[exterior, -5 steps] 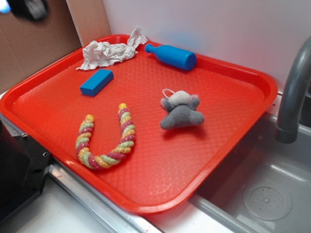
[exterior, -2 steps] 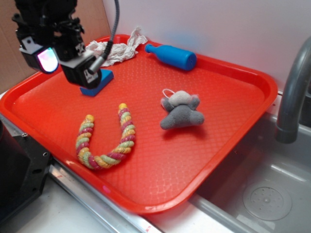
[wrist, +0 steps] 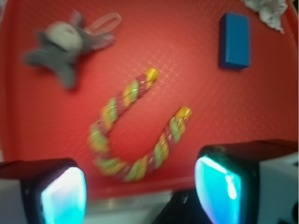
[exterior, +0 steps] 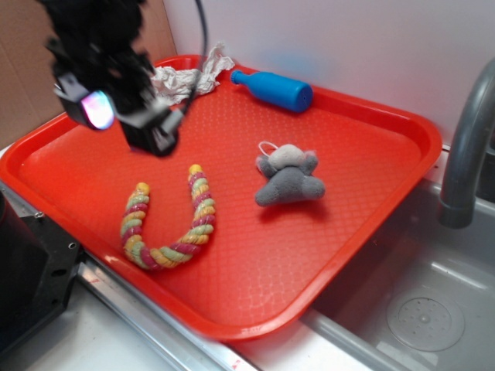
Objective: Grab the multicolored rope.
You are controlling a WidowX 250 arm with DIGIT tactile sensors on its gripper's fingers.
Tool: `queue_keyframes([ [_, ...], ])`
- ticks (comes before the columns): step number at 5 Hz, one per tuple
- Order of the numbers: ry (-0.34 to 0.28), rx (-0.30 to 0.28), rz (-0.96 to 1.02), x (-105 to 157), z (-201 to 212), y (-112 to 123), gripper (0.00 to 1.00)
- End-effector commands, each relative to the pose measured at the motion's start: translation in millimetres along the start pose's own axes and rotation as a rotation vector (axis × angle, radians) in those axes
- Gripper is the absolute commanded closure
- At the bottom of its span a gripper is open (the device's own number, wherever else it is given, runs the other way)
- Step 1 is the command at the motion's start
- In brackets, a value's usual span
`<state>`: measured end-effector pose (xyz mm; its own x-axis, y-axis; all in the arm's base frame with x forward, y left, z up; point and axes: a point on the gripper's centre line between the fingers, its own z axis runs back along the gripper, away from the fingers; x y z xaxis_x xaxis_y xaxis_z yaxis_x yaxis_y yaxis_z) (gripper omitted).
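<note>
**Multicolored rope lies free on the tray, gripper spread above it**

The multicolored rope (exterior: 172, 222) is the thing to find, but the biggest item here is the red tray (exterior: 363, 185), which fills most of the exterior view and carries everything else. Beside its right edge sits a grey sink basin (exterior: 421, 309) with a curved grey faucet (exterior: 468, 147).

Next in size is the black robot arm, hanging over the tray's back-left part. Its gripper (wrist: 140, 189) shows in the wrist view as 2 fingers (wrist: 63, 191) with glowing cyan pads, set well apart with nothing between them, so the hand is spread and holds nothing. In the exterior view the gripper (exterior: 128, 116) is blurred.

The rope rests in a U shape on the front-left part of the tray, its bend toward the front rim and its 2 yellow tips pointing toward the back. Nothing touches it. In the wrist view the rope (wrist: 135, 135) lies ahead of the fingers, its bend nearest them.

A blue bottle (exterior: 274, 90) lies on its side near the back rim. A white crumpled cloth (exterior: 189, 77) sits in the back corner. The grey plush toy (exterior: 289, 177), with a white loop at its head, lies right of the rope, apart from it. A blue block (wrist: 234, 41) is visible in the wrist view, near the cloth.
</note>
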<state>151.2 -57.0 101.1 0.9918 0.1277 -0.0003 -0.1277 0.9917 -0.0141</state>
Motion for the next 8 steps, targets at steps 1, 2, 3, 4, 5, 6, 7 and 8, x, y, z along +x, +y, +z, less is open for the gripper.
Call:
queue_keyframes([
  [1, -0.092, -0.053, -0.061, 35, -36, -30, 0.00],
  [2, -0.078, -0.073, -0.073, 42, -54, -44, 0.00],
  [3, -0.051, -0.081, -0.094, 37, -62, -57, 0.00],
  [4, -0.023, -0.070, -0.108, 15, -65, -64, 0.00],
  [5, 0.011, -0.076, -0.133, 6, -73, -71, 0.00],
  [6, -0.050, -0.040, -0.116, -11, -47, -66, 0.00],
  [7, -0.073, -0.042, -0.121, -7, -42, -63, 0.00],
  [8, -0.048, -0.053, -0.142, -4, -56, -63, 0.00],
])
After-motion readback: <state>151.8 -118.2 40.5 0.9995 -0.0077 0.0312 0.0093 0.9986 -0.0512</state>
